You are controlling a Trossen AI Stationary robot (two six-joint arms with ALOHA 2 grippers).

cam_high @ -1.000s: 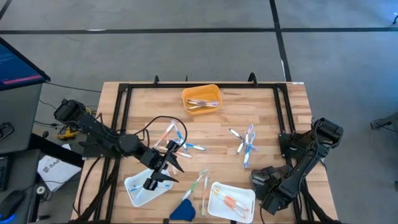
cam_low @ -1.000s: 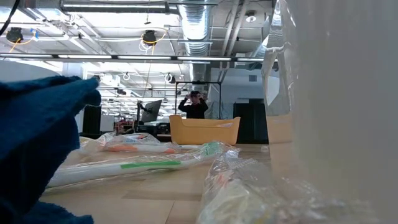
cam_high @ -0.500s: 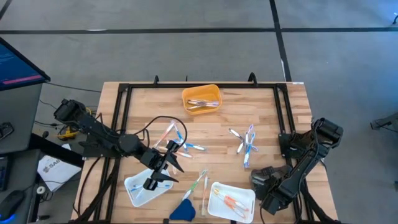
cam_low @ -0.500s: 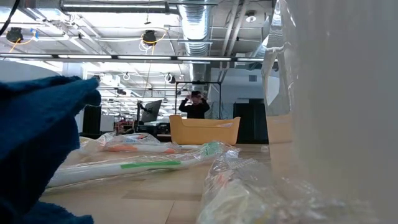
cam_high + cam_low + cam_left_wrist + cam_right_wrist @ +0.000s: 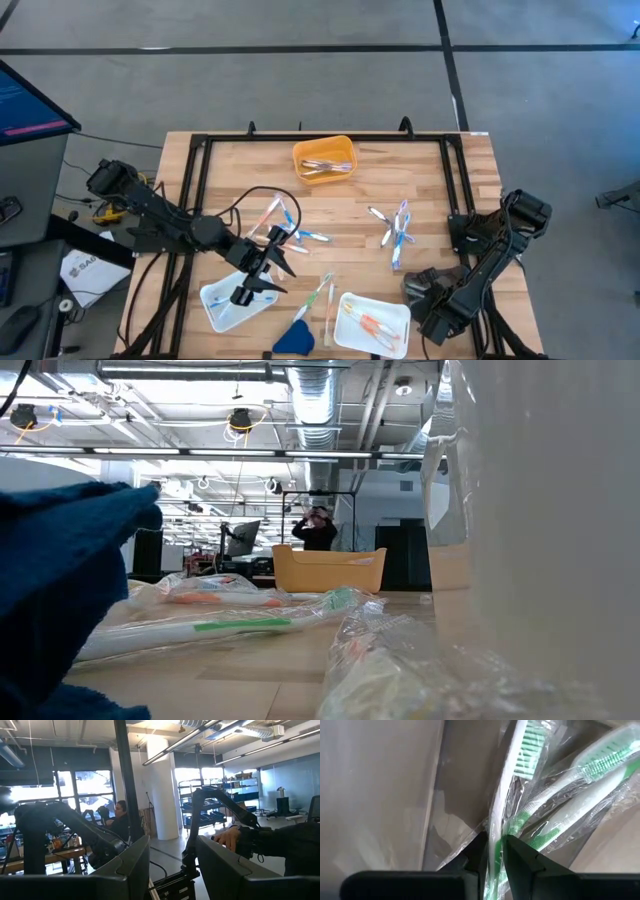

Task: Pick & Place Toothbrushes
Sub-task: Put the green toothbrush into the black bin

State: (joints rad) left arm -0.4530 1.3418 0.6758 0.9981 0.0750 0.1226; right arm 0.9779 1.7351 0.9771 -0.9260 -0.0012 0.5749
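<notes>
The green toothbrush [image 5: 496, 815], in its clear wrapper, lies pinched between the right gripper [image 5: 495, 842]'s narrowly closed fingers against a pale tray wall, exactly as a second ago. Other toothbrushes [image 5: 395, 232] stay scattered on the table [image 5: 440, 180]. The left gripper [image 5: 172, 845], fingers spread and empty, hangs unmoved. The sorting seems paused mid-grasp.
</notes>
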